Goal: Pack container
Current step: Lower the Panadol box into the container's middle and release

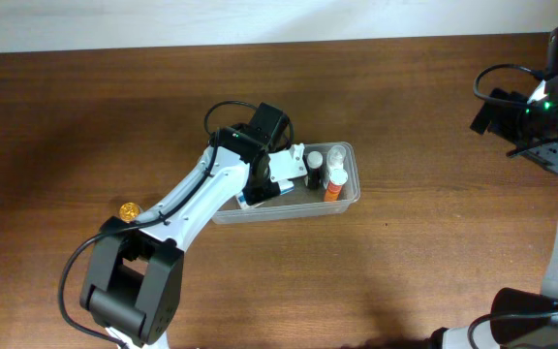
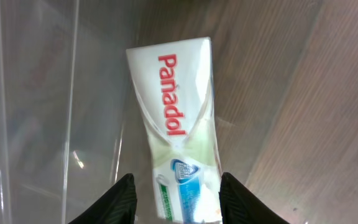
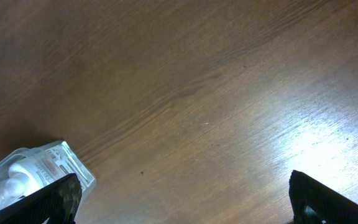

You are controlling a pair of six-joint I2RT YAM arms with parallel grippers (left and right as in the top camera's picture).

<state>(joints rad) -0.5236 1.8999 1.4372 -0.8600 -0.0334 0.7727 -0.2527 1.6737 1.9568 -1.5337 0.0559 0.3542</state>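
**Overhead and wrist views.** One container is shown near the middle of a wooden table. It is a clear plastic tub, rectangular with rounded corners and a rim.

Three small bottles are seen upright, close together at its right end:
- one white bottle;
- one orange bottle with a white cap;
- one dark bottle with a white cap.

One box is seen within the tub's left part. It is white card, oblong and flat-faced, with "Panadol" printed in red and a blue patch at its near end.

The left gripper is lowered into the tub with its jaws parted around the box. A gap is visible at the left finger, so the box is not clamped.

The right gripper is held over bare wood at the table's far right. Its jaws are spread wide and nothing is held. The clear tub's right end, with bottles in it, is seen just beside one of its fingers.

One small round gold object lies on the table, well left of the tub. Its nature cannot be told.
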